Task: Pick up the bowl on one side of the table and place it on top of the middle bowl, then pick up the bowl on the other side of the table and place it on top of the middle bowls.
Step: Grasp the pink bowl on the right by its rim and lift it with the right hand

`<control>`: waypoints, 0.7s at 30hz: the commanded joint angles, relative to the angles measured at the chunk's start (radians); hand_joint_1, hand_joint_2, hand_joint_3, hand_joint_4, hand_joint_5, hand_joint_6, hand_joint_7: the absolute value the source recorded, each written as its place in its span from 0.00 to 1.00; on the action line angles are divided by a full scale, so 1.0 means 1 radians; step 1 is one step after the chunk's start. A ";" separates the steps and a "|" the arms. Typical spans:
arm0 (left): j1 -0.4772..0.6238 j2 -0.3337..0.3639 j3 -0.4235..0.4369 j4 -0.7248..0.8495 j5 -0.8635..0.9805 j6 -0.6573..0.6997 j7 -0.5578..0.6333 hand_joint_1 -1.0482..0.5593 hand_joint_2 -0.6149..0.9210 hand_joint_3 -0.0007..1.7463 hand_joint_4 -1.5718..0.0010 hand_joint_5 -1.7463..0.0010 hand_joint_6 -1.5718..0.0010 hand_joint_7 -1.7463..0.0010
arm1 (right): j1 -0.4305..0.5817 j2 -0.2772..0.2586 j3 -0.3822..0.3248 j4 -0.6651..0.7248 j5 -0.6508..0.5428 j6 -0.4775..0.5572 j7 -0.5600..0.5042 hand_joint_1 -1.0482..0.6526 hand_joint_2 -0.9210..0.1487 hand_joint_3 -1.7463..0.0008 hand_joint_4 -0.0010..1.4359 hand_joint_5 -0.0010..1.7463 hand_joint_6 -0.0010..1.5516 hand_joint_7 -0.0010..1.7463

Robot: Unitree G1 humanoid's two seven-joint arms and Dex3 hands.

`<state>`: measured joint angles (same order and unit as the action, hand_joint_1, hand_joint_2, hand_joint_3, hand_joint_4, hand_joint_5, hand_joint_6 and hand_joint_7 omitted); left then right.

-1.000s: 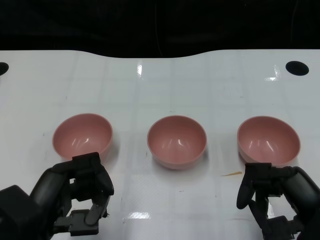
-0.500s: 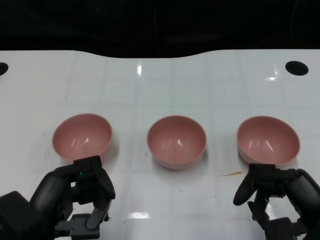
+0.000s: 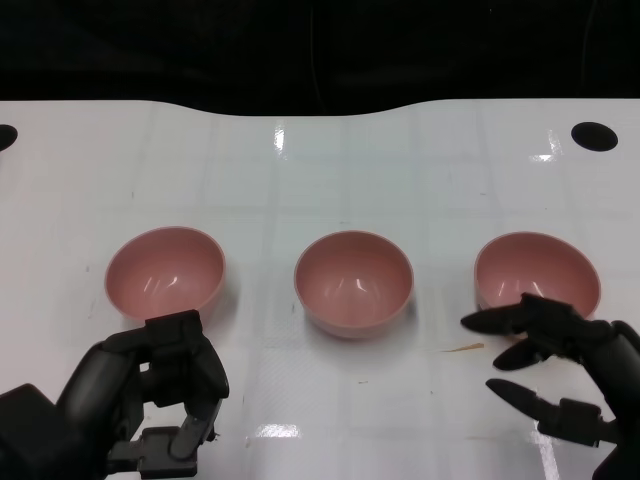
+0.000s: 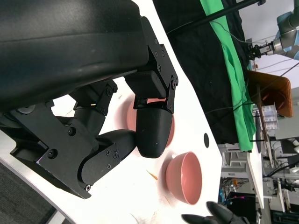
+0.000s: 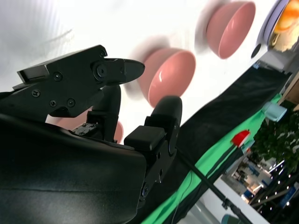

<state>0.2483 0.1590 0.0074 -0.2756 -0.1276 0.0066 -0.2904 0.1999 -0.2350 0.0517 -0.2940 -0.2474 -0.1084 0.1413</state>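
Observation:
Three pink bowls stand in a row on the white table (image 3: pixel 350 180): the left bowl (image 3: pixel 165 272), the middle bowl (image 3: pixel 353 282) and the right bowl (image 3: pixel 537 272). My right hand (image 3: pixel 555 370) is just in front of the right bowl with its fingers spread and nothing in them; its upper fingers overlap the bowl's near rim, and contact cannot be told. My left hand (image 3: pixel 150 400) sits in front of the left bowl, fingers curled in on nothing. The left wrist view shows the curled left hand (image 4: pixel 93 107) and the right bowl (image 4: pixel 184 177). The right wrist view shows the spread right hand (image 5: pixel 107 93), the middle bowl (image 5: pixel 170 77) and the left bowl (image 5: pixel 231 28).
A small orange sliver (image 3: pixel 463 348) lies on the table between the middle and right bowls, near my right hand. A black hole (image 3: pixel 594 136) marks the table's far right, another (image 3: pixel 5 136) its far left. Black and green cloth hangs beyond the far edge.
My right hand has uncurled and spread its fingers, reaching toward the right bowl's near rim. The left hand has stayed curled, shifting only slightly. The bowls have not moved.

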 commanded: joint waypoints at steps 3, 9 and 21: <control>-0.010 0.013 0.008 0.012 0.003 -0.020 -0.001 0.59 0.69 0.73 0.45 0.02 0.46 0.14 | -0.019 -0.009 -0.015 -0.022 -0.043 0.012 -0.030 0.45 0.04 0.96 0.20 0.51 0.28 0.19; -0.008 0.008 0.004 -0.002 0.002 0.009 0.008 0.59 0.69 0.73 0.44 0.03 0.45 0.14 | -0.042 -0.049 -0.012 -0.051 -0.167 0.046 -0.030 0.41 0.03 0.99 0.17 0.47 0.25 0.15; -0.011 0.005 0.002 0.009 -0.014 -0.024 -0.014 0.59 0.72 0.70 0.45 0.03 0.47 0.14 | -0.100 -0.142 0.049 -0.068 -0.472 0.124 -0.008 0.35 0.05 1.00 0.10 0.38 0.21 0.07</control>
<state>0.2409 0.1566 0.0041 -0.2779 -0.1313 -0.0036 -0.2917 0.1177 -0.3539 0.0958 -0.3640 -0.6932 0.0050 0.1324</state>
